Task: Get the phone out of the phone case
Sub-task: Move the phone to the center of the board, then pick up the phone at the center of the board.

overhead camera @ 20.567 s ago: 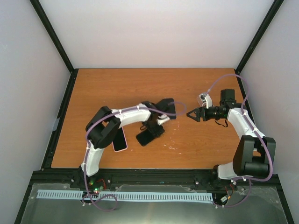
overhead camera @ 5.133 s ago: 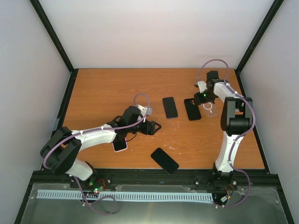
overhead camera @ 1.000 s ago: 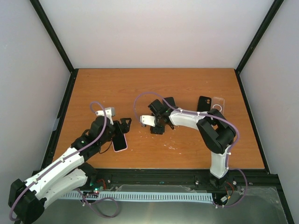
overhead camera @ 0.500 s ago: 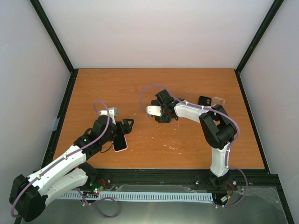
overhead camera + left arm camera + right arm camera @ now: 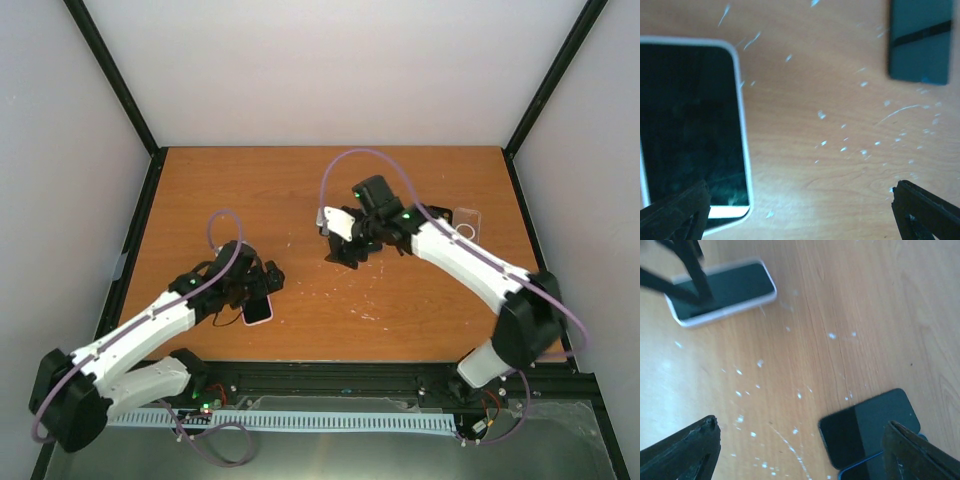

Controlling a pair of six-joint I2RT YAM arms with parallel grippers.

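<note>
The left gripper (image 5: 800, 200) hangs spread and empty beside the phone (image 5: 690, 125). It lies flat on the counter (image 5: 230, 190) inside its pale case (image 5: 743, 150), so removal looks undone. The right gripper (image 5: 800, 426), likewise spread and empty, hovers near bare dark phones (image 5: 867, 427). A clear case (image 5: 466, 221) lies far right. No writing is legible.

Light and picture quality

Overhead view: bright, even, diffuse light from above; only soft, short shadows on the orange wooden tabletop (image 5: 200, 190); sharp. Left wrist view: soft, out of focus throughout. Right wrist view: motion smear, worst on the white-cased, black-screened phone (image 5: 735, 287).
</note>
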